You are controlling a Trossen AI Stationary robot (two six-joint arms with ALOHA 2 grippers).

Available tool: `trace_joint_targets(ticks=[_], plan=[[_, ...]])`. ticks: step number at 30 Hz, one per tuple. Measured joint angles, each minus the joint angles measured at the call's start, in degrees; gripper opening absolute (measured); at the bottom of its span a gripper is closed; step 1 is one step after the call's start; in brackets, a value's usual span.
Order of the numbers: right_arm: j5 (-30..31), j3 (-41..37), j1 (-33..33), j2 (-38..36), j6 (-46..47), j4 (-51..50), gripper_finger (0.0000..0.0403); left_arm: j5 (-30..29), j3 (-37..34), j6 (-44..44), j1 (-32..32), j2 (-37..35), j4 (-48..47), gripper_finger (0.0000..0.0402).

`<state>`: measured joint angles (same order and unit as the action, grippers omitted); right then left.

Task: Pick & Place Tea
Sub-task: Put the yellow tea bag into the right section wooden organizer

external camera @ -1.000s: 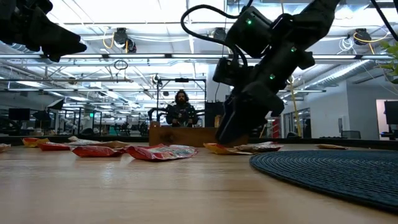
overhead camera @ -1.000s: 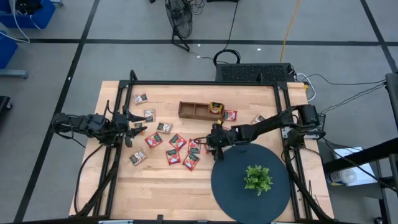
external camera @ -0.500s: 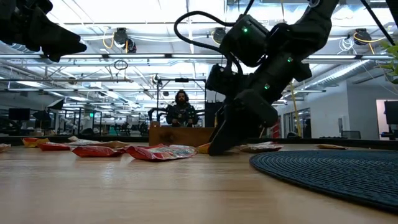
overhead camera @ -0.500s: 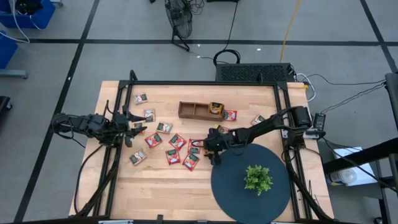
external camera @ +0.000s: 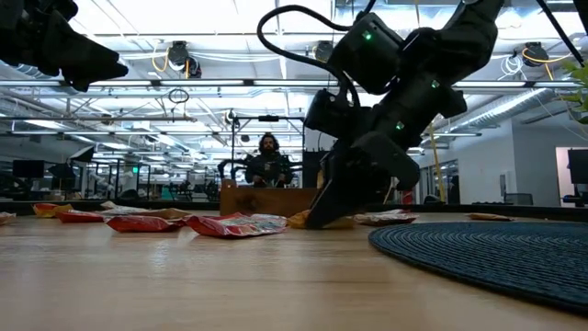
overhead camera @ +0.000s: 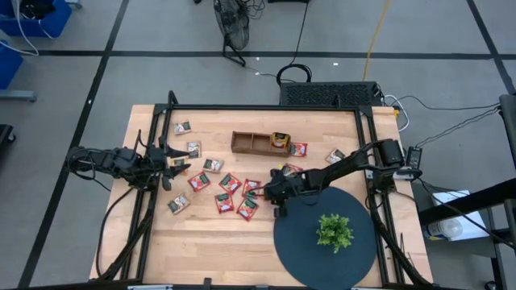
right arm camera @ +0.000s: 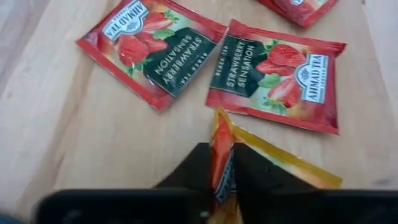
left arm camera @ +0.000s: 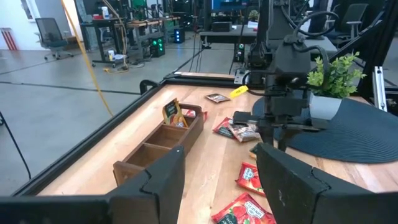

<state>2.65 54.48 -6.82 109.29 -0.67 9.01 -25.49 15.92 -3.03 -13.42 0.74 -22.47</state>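
Observation:
Red tea sachets lie scattered flat on the wooden table left of the middle, and three red ones show in the right wrist view. My right gripper is down at the table near the dark mat, shut on an orange tea sachet. My left gripper waits open over the table's left side, holding nothing. The brown wooden tray stands at the far middle with a sachet upright in its right compartment. My right gripper pinches one edge of the orange sachet between its two fingers. The fingers slant down from above and from the table's right. The pinched edge stands up between them, while the rest of the sachet lies on the table.
A dark round mat with a small green plant fills the near right. More sachets lie near the tray and at the far left. A person sits in the room behind the table.
My right gripper has gone down and a little toward the table's near side, until its fingertips reached the table at the orange sachet.

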Motion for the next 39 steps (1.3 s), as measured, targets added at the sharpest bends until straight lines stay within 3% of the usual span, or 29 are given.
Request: trace_joint_targets(ticks=[8,14,16,21,28,33,39], plan=[[13.22,-0.44,-5.03,-5.32,-10.54,-2.69,0.0023,-0.01,0.0,0.0,0.01,-0.01,0.02,0.02],[37.61,-0.22,-8.51,-9.74,-26.33,-1.23,0.0023,-0.01,0.0,0.0,0.0,0.0,0.01,0.02],[42.27,-0.22,-6.97,-10.08,-31.26,0.44,0.0023,0.01,0.0,0.0,0.01,0.0,0.0,0.02],[43.75,-0.22,-0.13,-9.55,-38.82,3.28,0.0023,0.01,0.01,0.0,0.01,-0.01,0.01,0.02],[40.48,-0.2,9.04,-9.61,-39.17,2.76,0.0023,-0.01,-0.01,0.0,0.01,-0.01,-0.01,0.02],[36.2,-0.2,11.72,-9.61,-39.05,2.7,0.0032,-0.01,0.0,0.0,0.01,-0.01,-0.01,0.02],[36.12,-0.2,13.5,-9.63,-36.0,1.6,0.0028,-0.01,-0.01,0.0,0.01,-0.01,-0.01,0.02]])
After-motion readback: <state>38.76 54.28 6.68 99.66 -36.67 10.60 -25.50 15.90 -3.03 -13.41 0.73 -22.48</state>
